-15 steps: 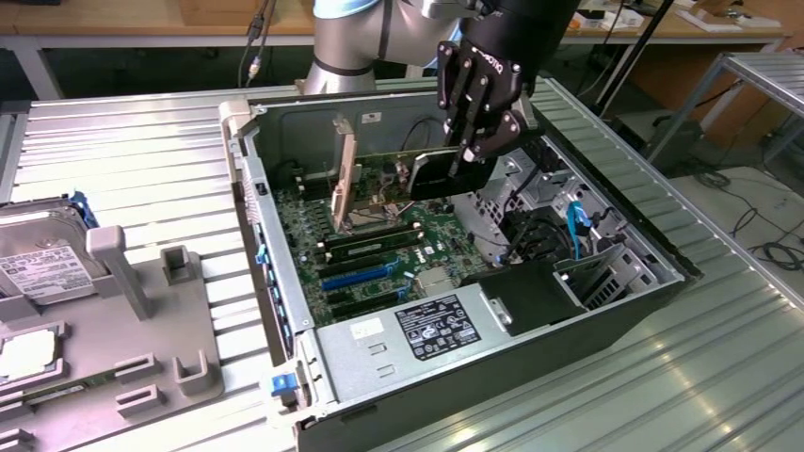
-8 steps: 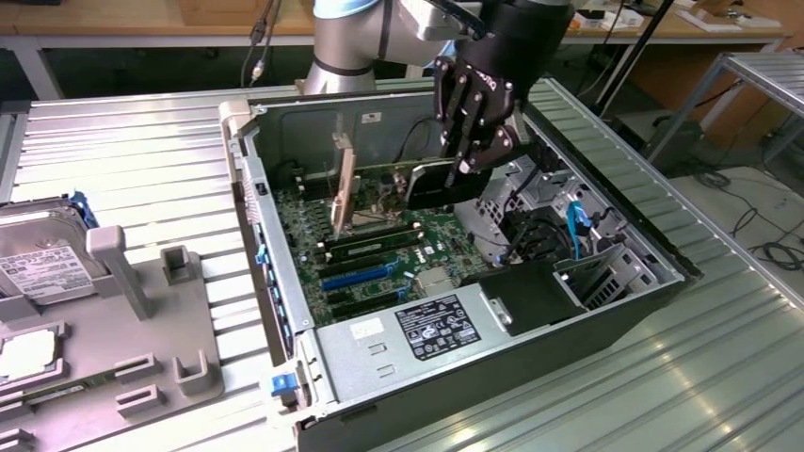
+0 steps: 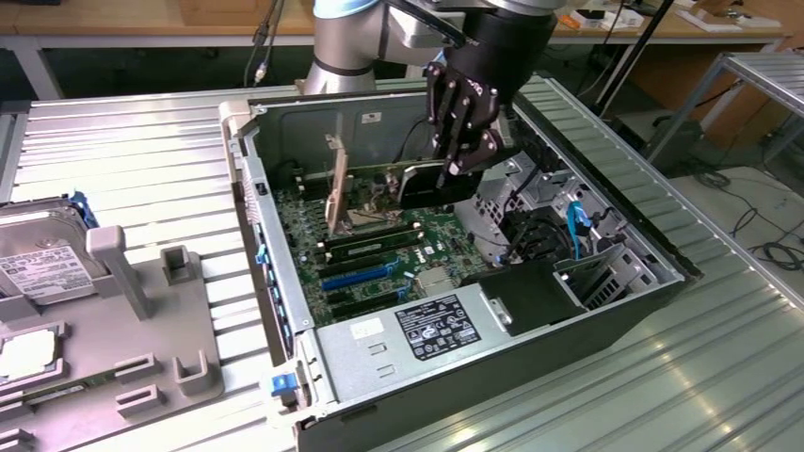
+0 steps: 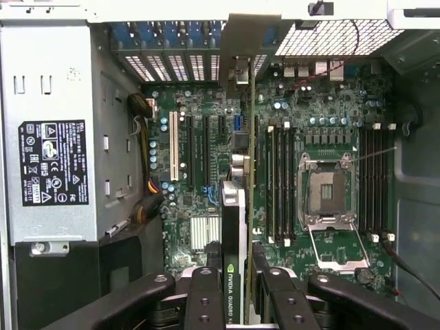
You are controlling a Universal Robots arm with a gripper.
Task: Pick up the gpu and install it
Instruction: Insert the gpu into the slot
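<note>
Currently the gripper [image 4: 237, 292] is closed on the gpu [image 4: 234, 227]. Its black fingers [image 4: 205, 289] clamp both faces of the card at the end away from the bracket.

**Markings**
- gpu: white lettering on the dark cooler edge reads "NVIDIA QUADRO K", and the rest is cut off by the bottom edge of the wrist view.
- power supply [image 4: 55, 82]: a black label with white print and symbols, not legible.
- hard drive [image 3: 38, 259]: a white label, text not legible.

**Containers and contents**
- The computer case [image 3: 377, 113] lies open on the ribbed metal table [image 3: 151, 160].
- Inside are the motherboard [image 4: 323, 110], the silver power supply, memory sticks [image 4: 278, 182] seated in their slots, and an uncovered CPU socket [image 4: 323, 192].
- The hard drive rests in a grey fixture [image 3: 164, 330] at the exterior view's left, well apart from the case.

**Task item**
- The gpu stands on edge over the motherboard, inside the case, beside the memory sticks.
- It is a thin green board with a dark cooler on one face.
- Its narrow metal bracket [image 4: 240, 41] is still short of the case's rear slot openings.
</note>
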